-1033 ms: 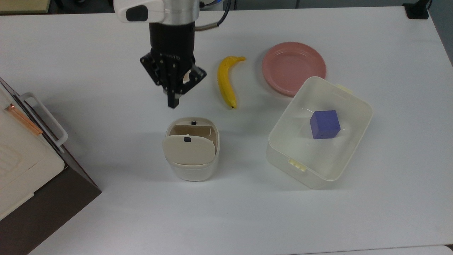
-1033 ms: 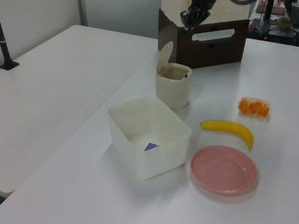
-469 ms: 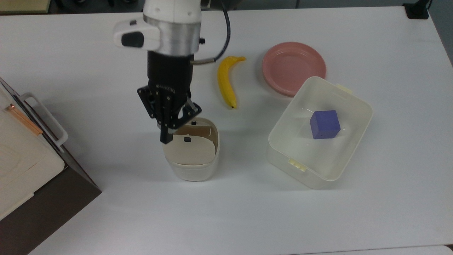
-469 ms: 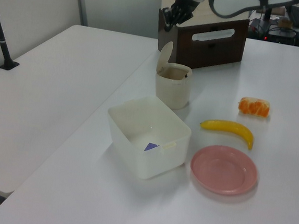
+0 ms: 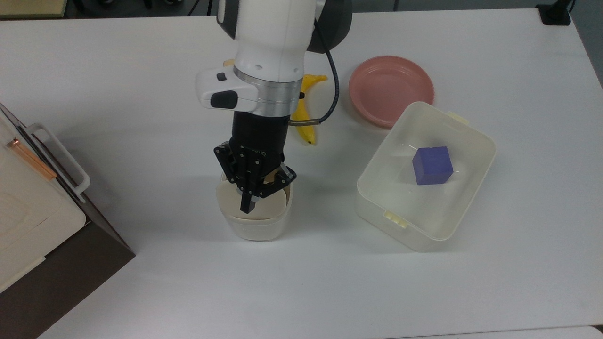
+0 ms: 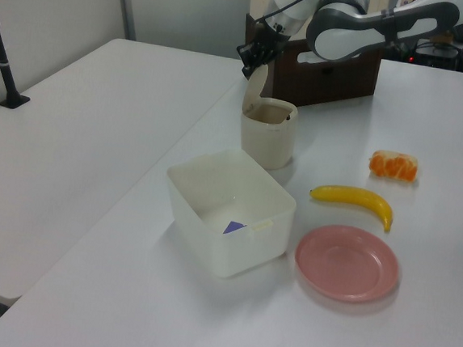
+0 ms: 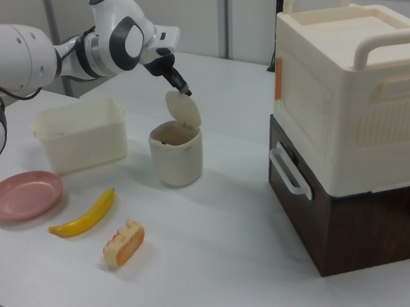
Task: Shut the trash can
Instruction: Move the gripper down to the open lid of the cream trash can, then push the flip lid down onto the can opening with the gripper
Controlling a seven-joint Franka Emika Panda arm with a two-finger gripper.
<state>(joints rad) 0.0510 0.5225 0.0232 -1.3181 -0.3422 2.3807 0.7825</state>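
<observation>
The trash can (image 5: 256, 225) serves as the landmark: a small cream-white plastic bin of rounded-square section with smooth, slightly glossy walls, standing on the matte white table (image 5: 118, 94). Its beige hinged lid (image 7: 183, 109) stands raised, a flat rounded panel tilted upward above the open mouth, and the brownish interior is visible in the right view.

The gripper (image 5: 248, 207), black and of angular linkage construction, hangs above the trash can at the upper edge of the raised lid; its two fingers are pressed together into a single narrow tip and hold nothing. Whether the tip touches the lid cannot be told. A small line of pale lettering on the black gripper body is too small to read. The arm behind it is smooth white with a brushed metal ring.

In the top view, to the right of the trash can, sits a translucent rectangular tub (image 5: 476, 141) with rounded corners, holding a matte blue cube (image 5: 432, 165). Beyond the trash can, partly behind the arm, lies a yellow banana (image 5: 306, 127), and farther right a round pink plate (image 5: 391, 89). To the trash can's left in the top view stands a cream box (image 7: 354, 87) with moulded handles, stacked on a dark brown base (image 7: 342, 230). An orange-and-cream pastry-like item (image 7: 124, 243) lies near the banana.
</observation>
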